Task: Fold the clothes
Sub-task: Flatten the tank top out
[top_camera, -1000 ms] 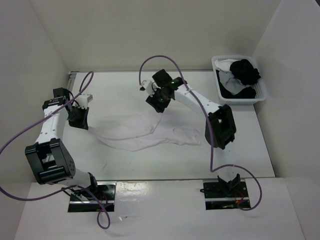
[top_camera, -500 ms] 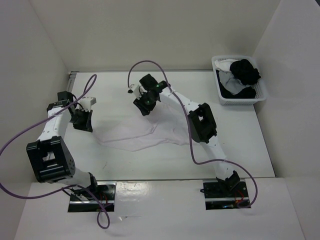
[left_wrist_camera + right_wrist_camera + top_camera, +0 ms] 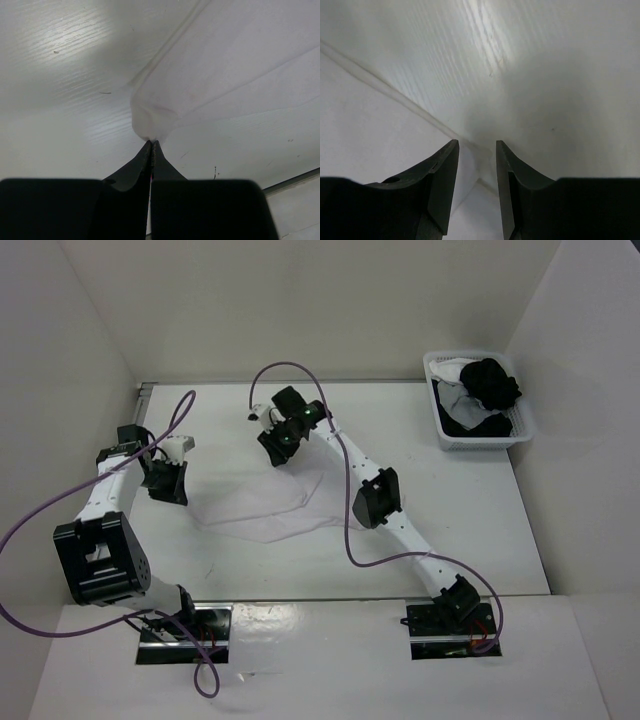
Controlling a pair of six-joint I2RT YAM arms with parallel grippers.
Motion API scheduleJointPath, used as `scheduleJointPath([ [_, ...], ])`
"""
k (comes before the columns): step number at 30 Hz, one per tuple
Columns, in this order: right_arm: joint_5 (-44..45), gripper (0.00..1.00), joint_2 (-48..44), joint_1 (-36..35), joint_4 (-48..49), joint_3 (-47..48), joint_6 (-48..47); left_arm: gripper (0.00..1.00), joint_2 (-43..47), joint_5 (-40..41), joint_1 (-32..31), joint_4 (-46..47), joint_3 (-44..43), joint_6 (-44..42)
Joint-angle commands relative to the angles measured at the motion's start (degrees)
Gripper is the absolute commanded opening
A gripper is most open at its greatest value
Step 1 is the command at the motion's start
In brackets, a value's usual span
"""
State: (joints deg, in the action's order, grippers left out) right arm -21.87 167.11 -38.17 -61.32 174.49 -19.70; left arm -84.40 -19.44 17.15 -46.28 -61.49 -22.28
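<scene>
The clothes (image 3: 255, 512) are one thin white garment, spread flat on the table between the two arms. My left gripper (image 3: 168, 486) is at its left end, shut on a pinched-up corner of the fabric (image 3: 151, 142); the cloth (image 3: 225, 75) stretches away from the tips. My right gripper (image 3: 276, 448) is over the garment's far edge, near the middle of the table. Its jaws stand apart, with a hemmed corner of the fabric (image 3: 479, 165) lying in the gap between them (image 3: 477, 145). The right arm hides the garment's right part.
A white lattice basket (image 3: 522, 430) stands at the back right, holding dark and white clothes (image 3: 490, 385). White walls enclose the table on the left, back and right. Purple cables loop over both arms.
My right gripper has swung left along the garment's far edge and its jaws have narrowed. The right arm now lies across the garment's right part. The left gripper has hardly moved.
</scene>
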Motion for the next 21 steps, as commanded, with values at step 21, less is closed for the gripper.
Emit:
scheduleJointPath([
  [21,-1.34,0.42,1.55,0.91,-10.57,5.07,1.07,0.00,-0.68,-2.18,-0.18,0.32,0.15,-0.04],
])
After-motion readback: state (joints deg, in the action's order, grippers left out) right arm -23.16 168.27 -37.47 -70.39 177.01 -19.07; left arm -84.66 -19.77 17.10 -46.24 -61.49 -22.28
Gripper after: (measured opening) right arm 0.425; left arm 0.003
